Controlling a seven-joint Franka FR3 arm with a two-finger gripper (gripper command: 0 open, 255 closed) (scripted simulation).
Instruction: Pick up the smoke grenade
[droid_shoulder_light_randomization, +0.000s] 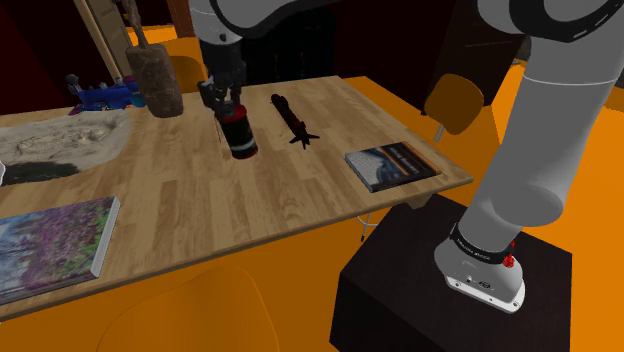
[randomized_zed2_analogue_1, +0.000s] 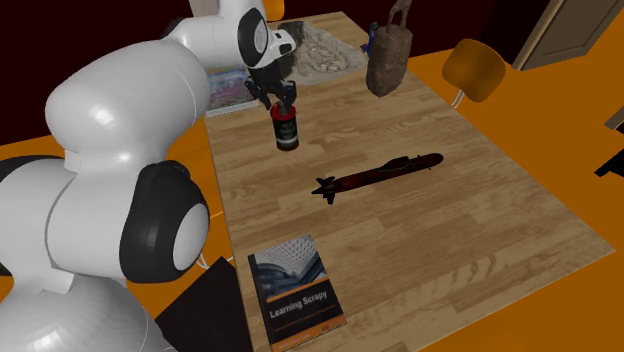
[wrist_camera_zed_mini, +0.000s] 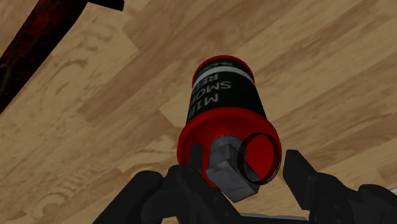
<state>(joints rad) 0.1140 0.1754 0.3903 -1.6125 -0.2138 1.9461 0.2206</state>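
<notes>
The smoke grenade (droid_shoulder_light_randomization: 240, 134) is a black can with red bands and white lettering, standing near the middle of the wooden table (droid_shoulder_light_randomization: 300, 190). In the second exterior view the smoke grenade (randomized_zed2_analogue_1: 286, 128) is just below the arm's hand. My gripper (droid_shoulder_light_randomization: 222, 97) comes down onto its top. In the wrist view my gripper (wrist_camera_zed_mini: 245, 167) has one black finger on each side of the smoke grenade (wrist_camera_zed_mini: 224, 108), at its red cap beside the grey fuse head, pressed close against it. The can's base looks to be at the tabletop.
A dark rocket-shaped model (randomized_zed2_analogue_1: 378, 175) lies on the table a short way from the grenade. A brown bag (droid_shoulder_light_randomization: 154, 80) stands behind it, with a blue toy train (droid_shoulder_light_randomization: 105, 95) nearby. Books (droid_shoulder_light_randomization: 391, 165) (droid_shoulder_light_randomization: 55, 245) lie near the table's edges. An orange chair (droid_shoulder_light_randomization: 455, 102) stands beyond the table's end.
</notes>
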